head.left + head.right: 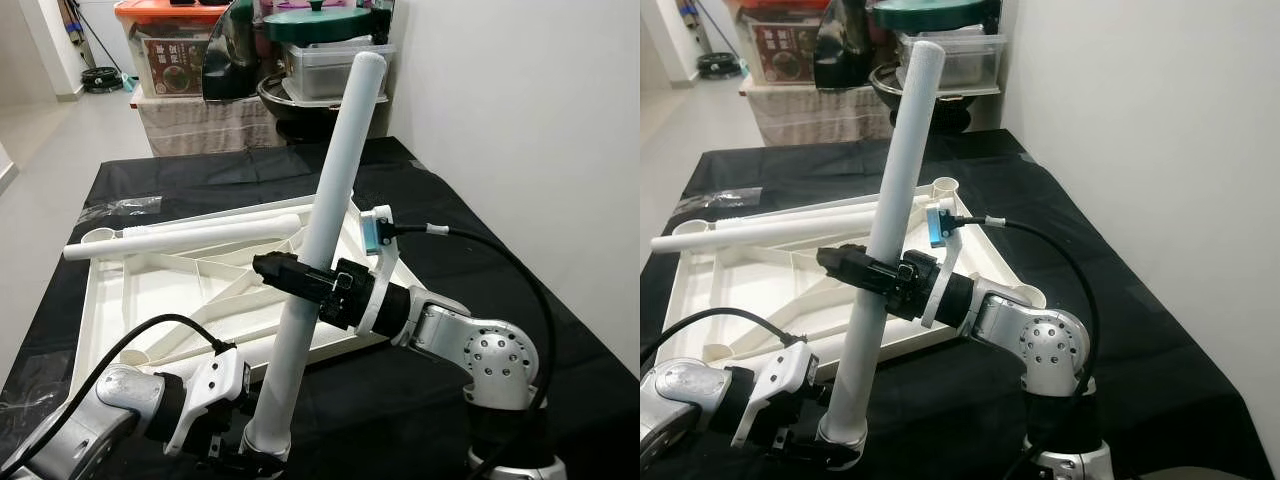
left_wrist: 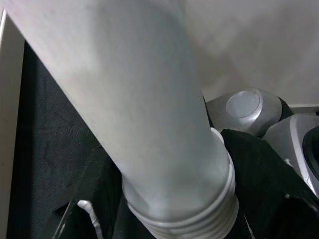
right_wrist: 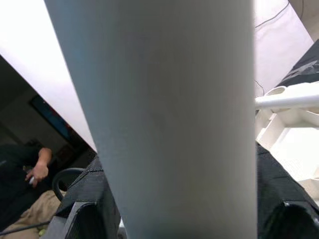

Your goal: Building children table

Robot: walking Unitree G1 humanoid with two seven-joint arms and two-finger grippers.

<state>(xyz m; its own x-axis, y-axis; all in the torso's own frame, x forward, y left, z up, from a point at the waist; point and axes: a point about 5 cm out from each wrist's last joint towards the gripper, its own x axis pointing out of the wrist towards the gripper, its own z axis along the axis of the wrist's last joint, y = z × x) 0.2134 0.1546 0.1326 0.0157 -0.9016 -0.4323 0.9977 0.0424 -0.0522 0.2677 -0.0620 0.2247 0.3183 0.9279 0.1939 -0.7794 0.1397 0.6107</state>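
Table, black-clothed, lies under both grippers and carries all the parts listed below.

Tabletop panel, white plastic, upside down with its ribbed underside showing, lies flat on the cloth just beyond both grippers; a round leg socket stands at its far corner, past the right gripper.

Table leg, 1 long white tube, is held tilted, its top leaning away from the robot and toward its right. Its threaded lower end sits down at the left gripper, near the cloth at the front edge of the table; its mid-length passes through the right gripper.

Second table leg, white, lies across the panel beyond the right gripper, pointing out toward the robot's left, with 1 end overhanging the panel's edge.

Right gripper, on a silver arm reaching in from the robot's right, has its 2 black fingers closed around the middle of the tilted leg. A black cable loops above this arm.

Left gripper, low at the near edge of the table, sits at the threaded end of the same leg with black fingers on either side of it; whether they actually clamp it cannot be told.

Storage boxes and pots stand stacked well beyond the far end of the table.

Person, seated, appears in the background of the right wrist view.
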